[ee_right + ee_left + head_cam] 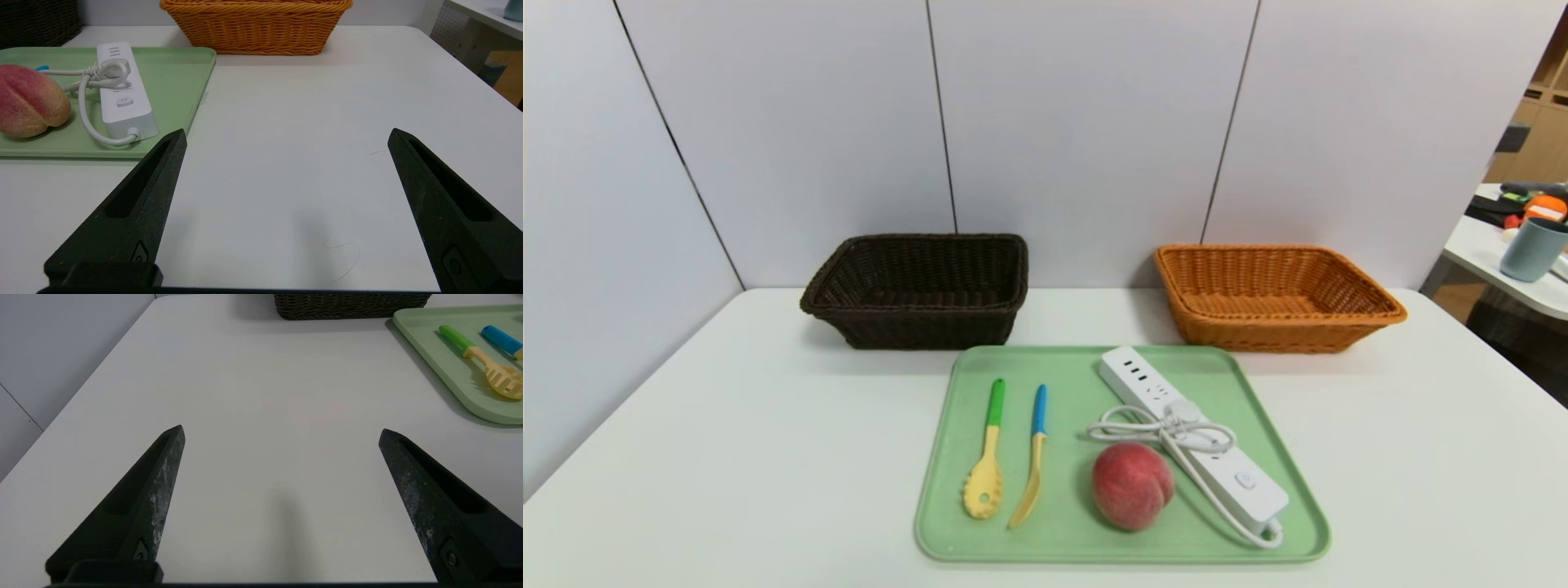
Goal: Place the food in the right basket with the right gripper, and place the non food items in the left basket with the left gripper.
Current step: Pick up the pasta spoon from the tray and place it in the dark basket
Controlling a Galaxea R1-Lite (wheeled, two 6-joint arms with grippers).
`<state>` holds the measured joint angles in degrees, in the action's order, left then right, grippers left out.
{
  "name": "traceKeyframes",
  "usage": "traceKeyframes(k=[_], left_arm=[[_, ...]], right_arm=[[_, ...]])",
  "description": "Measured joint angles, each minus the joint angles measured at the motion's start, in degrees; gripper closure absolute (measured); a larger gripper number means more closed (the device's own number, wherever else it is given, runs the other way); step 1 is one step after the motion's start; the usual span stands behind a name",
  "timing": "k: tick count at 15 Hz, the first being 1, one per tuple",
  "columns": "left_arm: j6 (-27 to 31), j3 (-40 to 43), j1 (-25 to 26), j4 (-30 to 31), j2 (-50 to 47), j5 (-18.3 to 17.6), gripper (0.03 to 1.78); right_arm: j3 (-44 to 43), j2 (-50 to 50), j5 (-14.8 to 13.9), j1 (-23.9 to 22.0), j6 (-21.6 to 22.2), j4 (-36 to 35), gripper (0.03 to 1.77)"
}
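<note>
A green tray (947, 457) in the table's middle holds a red peach (1131, 485), a white power strip (1192, 433) with coiled cord, a green-handled yellow slotted spoon (987, 453) and a blue-handled yellow spoon (1033, 457). Behind it stand a dark brown basket (919, 290) on the left and an orange basket (1274, 294) on the right. Neither gripper shows in the head view. My left gripper (281, 433) is open over bare table, left of the tray (445, 371). My right gripper (286, 136) is open over bare table, right of the tray (175, 85), peach (28, 104) and power strip (122, 94).
White wall panels close the table's back and left side. At the far right a second table (1503, 253) carries a grey cup (1534, 249) and clutter. Bare table surface lies on both sides of the tray.
</note>
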<state>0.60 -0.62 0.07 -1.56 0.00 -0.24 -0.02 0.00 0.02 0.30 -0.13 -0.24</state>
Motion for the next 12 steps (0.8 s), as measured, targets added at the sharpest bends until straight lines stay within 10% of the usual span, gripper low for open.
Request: traceKeyframes(k=[12], left_arm=[[0.9, -2.2, 0.0, -4.2, 0.0, -0.2, 0.12]], right_arm=[[-4.8, 0.0, 0.4, 0.0, 0.2, 2.9, 0.10]])
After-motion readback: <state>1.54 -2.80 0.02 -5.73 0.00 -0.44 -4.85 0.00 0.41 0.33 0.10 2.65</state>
